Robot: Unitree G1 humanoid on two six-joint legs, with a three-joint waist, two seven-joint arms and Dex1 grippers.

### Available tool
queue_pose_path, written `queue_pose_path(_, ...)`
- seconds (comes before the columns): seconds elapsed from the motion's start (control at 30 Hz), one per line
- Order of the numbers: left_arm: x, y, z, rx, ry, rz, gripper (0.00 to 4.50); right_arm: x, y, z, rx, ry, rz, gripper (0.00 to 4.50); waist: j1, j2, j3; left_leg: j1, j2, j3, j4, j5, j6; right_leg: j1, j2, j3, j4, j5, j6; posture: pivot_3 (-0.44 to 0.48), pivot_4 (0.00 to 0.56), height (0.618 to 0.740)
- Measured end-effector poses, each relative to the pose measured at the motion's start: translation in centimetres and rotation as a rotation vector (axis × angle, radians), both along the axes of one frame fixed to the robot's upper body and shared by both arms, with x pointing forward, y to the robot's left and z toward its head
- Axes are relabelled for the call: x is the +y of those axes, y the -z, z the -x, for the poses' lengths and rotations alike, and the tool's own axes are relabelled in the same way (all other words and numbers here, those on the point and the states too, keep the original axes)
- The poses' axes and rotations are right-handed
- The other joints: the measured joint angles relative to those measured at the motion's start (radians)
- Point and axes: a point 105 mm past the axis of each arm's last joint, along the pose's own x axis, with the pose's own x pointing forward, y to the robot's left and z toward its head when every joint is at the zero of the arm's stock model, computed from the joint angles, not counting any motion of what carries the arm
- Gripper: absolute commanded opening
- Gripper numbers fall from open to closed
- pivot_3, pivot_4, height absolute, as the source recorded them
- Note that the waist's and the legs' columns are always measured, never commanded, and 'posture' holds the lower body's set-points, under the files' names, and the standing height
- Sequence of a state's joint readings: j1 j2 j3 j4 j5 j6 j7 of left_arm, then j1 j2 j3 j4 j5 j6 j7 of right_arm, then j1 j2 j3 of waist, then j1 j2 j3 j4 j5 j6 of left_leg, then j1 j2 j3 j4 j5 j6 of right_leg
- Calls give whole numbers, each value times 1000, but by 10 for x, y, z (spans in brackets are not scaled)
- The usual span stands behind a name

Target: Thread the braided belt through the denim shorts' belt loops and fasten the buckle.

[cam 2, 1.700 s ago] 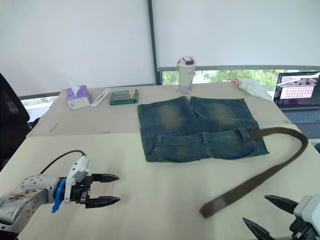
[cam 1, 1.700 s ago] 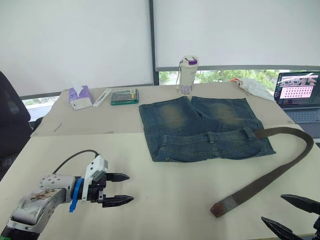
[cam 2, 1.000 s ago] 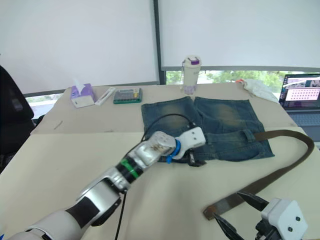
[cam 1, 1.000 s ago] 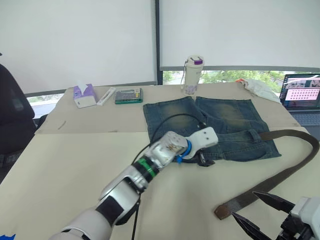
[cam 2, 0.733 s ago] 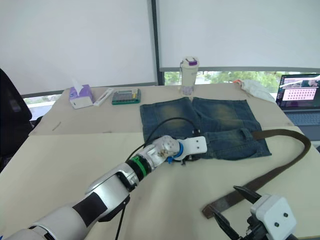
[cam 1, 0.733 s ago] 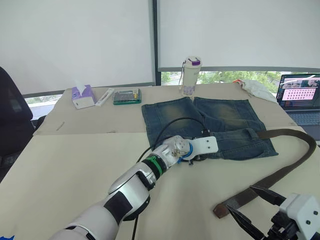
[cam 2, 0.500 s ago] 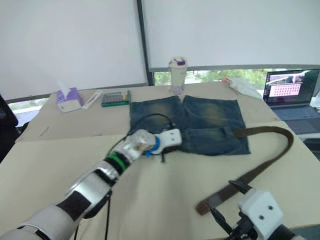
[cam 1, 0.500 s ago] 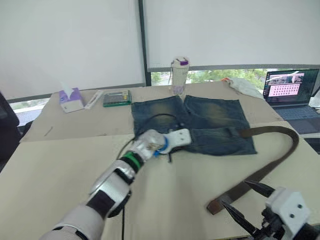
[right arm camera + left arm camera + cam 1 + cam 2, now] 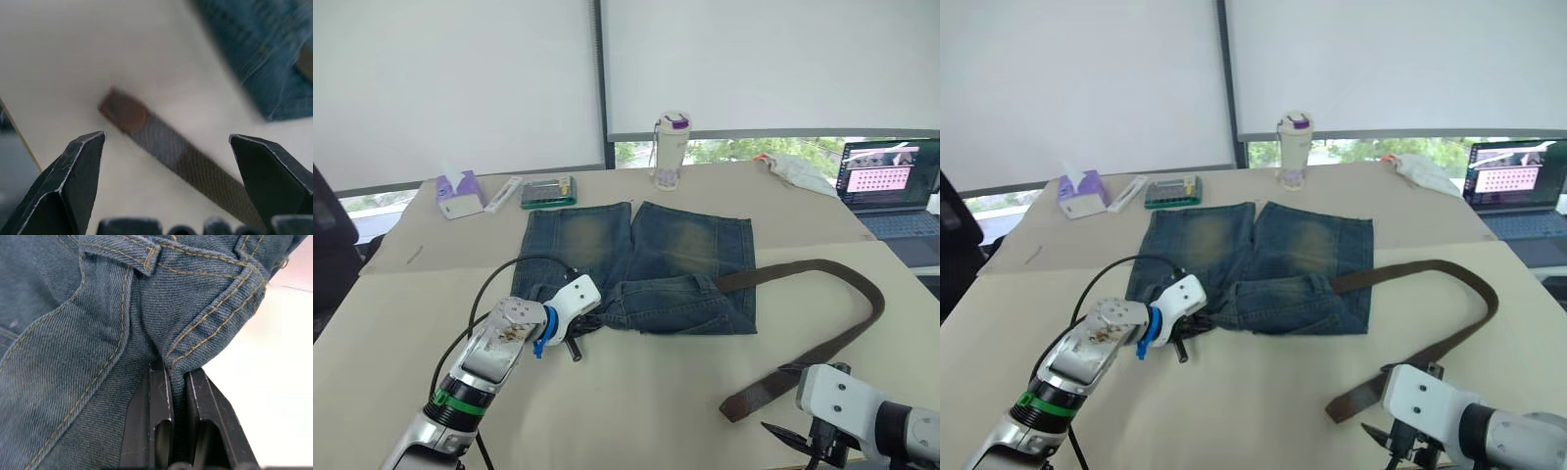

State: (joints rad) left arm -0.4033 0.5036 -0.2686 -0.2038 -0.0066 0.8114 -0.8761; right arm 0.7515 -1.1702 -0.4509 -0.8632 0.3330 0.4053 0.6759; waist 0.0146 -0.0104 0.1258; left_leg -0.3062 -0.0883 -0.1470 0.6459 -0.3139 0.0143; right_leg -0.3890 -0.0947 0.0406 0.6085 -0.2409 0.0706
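The denim shorts (image 9: pixel 641 257) lie flat mid-table, waistband toward me and bunched at its left corner. My left gripper (image 9: pixel 578 336) is shut on that corner; in the left wrist view its fingertips (image 9: pixel 160 382) pinch a fold of stitched waistband, with a belt loop (image 9: pixel 149 257) just beyond. The braided belt (image 9: pixel 858 323) runs out from the shorts' right side, curves round and ends in a reddish-brown tip (image 9: pixel 124 110). My right gripper (image 9: pixel 166 136) hovers open above that tip, at the table's near right. The buckle is hidden.
A white bottle with a purple lid (image 9: pixel 670 149), a green box (image 9: pixel 547 191), a tissue box (image 9: pixel 456 194) and a white cloth (image 9: pixel 793 168) line the far edge. An open laptop (image 9: pixel 891 186) stands at the right. A black chair (image 9: pixel 328 245) is at the left.
The shorts shifted left and toward me, and my left gripper then shut on the waistband corner; the belt trailed along. My right gripper came closer over the belt tip.
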Motion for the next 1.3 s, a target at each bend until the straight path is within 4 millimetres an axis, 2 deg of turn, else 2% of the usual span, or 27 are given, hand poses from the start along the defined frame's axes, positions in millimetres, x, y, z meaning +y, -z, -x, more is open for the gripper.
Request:
queue_pose_path(0.07, -8, -1, 3, 10, 15, 33, 891, -7, 5, -4, 7, -26, 63, 4500, 8, 0, 0, 0, -1, 0, 1, 0, 0, 0, -1, 0, 0, 0, 0, 0, 150, 740)
queue_pose_path(0.27, -18, -20, 21, 49, 160, 168, 2910, -27, 25, -19, -12, -27, 197, 4500, 8, 0, 1, -8, 0, 0, 0, 5, -9, -5, -1, 0, 0, 4, -7, 0, 150, 740)
queue_pose_path(0.33, -16, -26, 26, 36, 203, 176, 3591, -29, 29, -24, -16, -32, 216, 3924, 3, 0, 1, -9, 0, 0, 0, 5, -9, -5, 0, 0, 0, 4, -7, 0, 150, 740)
queue_pose_path(0.43, -17, -32, 31, 27, 234, 197, 3591, -24, 33, -27, -12, -62, 231, 3052, -2, -2, 1, -7, 1, -1, 0, 5, -9, -3, 0, -1, -1, 2, -3, 0, 150, 740)
queue_pose_path(0.47, -17, -33, 32, 27, 244, 210, 3591, -22, 35, -29, -17, -66, 226, 2583, -4, -4, 1, -6, 1, -1, 0, 5, -9, -2, 1, -1, -1, 1, -3, 0, 150, 740)
queue_pose_path(0.5, -19, -34, 34, 24, 256, 226, 3591, -20, 36, -31, -20, -74, 225, 2342, -5, -5, 2, -6, 1, -1, 0, 5, -9, -1, 1, -1, -1, 2, -3, 0, 150, 740)
queue_pose_path(0.57, -19, -38, 37, 15, 266, 258, 3591, -16, 37, -32, -17, -76, 211, 1570, -6, -6, 2, -6, 2, -1, 0, 5, -9, -1, 1, -1, -1, 2, -3, 0, 150, 740)
queue_pose_path(0.73, -22, -43, 46, 7, 307, 320, 3591, -14, 37, -33, 13, -57, 177, 15, -2, -3, 2, -6, 1, -1, 0, 5, -9, -2, 0, -1, -1, 5, -9, 0, 150, 740)
queue_pose_path(0.93, -30, -49, 53, 47, 348, 393, 3591, 2, 18, -32, 24, -61, 67, 15, -1, -2, 2, -7, 1, -1, 0, 4, -7, -3, 0, -1, -1, 5, -8, 0, 150, 740)
queue_pose_path(1.1, -44, -70, 56, 50, 428, 432, 3591, 29, -1, -27, 49, -126, -47, 15, -1, -2, 2, -8, 0, -1, 0, 4, -7, -3, 0, -2, -1, 5, -8, 0, 150, 740)
queue_pose_path(1.23, -62, -87, 56, 44, 562, 429, 3591, 47, -14, -26, 57, -212, -60, 15, 0, -2, 2, -8, 0, -2, 2, 4, -7, -3, 0, -3, -1, 5, -8, 0, 150, 740)
queue_pose_path(1.3, -69, -89, 59, 59, 626, 420, 3591, 54, -15, -28, 59, -240, -55, 15, -2, -1, 2, -8, 0, -2, 2, 5, -9, -3, 0, -3, -1, 5, -9, 0, 150, 740)
